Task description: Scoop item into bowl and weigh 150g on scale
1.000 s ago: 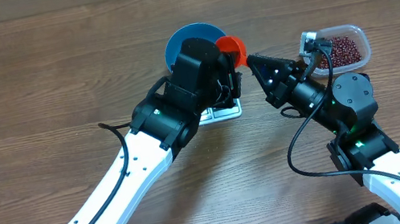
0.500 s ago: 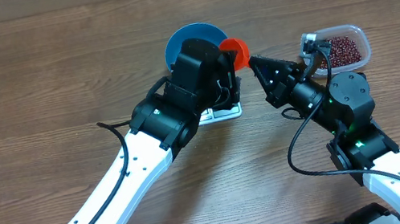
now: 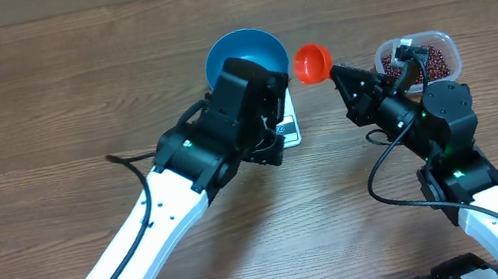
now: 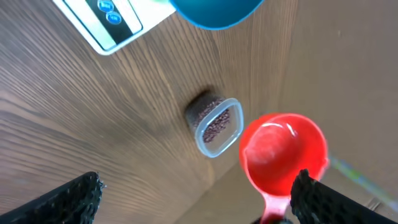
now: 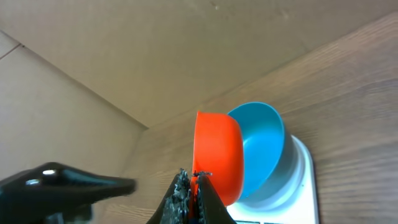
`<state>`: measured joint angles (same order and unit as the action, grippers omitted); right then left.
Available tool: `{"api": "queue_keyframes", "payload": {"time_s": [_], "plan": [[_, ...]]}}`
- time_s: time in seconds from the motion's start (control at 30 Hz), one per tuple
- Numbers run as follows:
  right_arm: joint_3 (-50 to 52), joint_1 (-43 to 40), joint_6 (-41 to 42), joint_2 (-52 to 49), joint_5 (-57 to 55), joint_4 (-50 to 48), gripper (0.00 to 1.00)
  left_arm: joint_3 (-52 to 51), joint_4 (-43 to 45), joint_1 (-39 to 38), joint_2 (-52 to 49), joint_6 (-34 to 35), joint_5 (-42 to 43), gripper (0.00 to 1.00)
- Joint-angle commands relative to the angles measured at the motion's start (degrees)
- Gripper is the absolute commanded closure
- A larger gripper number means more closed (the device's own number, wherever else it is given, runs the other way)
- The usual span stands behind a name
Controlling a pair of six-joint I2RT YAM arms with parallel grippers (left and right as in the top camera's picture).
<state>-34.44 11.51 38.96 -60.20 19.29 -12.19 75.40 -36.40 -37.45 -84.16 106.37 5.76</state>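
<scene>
Pinching scoop [image 3: 312, 62] — right gripper [image 3: 337, 73] aloft

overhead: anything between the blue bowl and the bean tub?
Yes. In the overhead view the red scoop, clamped in the right gripper, hangs between bowl and tub.
</scene>
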Motion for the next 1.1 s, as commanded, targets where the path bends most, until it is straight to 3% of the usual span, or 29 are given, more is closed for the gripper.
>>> {"api": "queue_keyframes", "payload": {"time_s": [0.0,0.27,0.53,0.87,0.97,1.07], "plan": [[-1.53,-1.07,-0.59,2.49,0.46,0.81,0.96,1.38,-1.11,0.48,2.21,-10.62,0.17,0.00],[-1.55,-1.88,-6.14,8.04,0.22,6.54,0.96,1.38,-1.55,0.48,2.19,-29.53,-1.46,0.00],[-1.55,-1.90,-6.49,12.17,-5.38,13.81,0.96,1.38,-2.69,0.48,2.14,-48.37,-5.14,0.00],[-1.55,-1.90,-6.23,12.26,-9.03,15.76,0.96,1.38,-9.53,0.48,2.10,-61.44,-12.48,0.00],[-1.55,-1.90,-6.19,12.26,-9.01,15.74,0.96,1.38,-9.86,0.46,2.08,-61.42,-12.59,0.11],[-1.55,-1.90,-6.21,12.26,-9.01,15.76,0.96,1.38,-9.86,0.46,2.03,-61.44,-12.61,0.38]]}}
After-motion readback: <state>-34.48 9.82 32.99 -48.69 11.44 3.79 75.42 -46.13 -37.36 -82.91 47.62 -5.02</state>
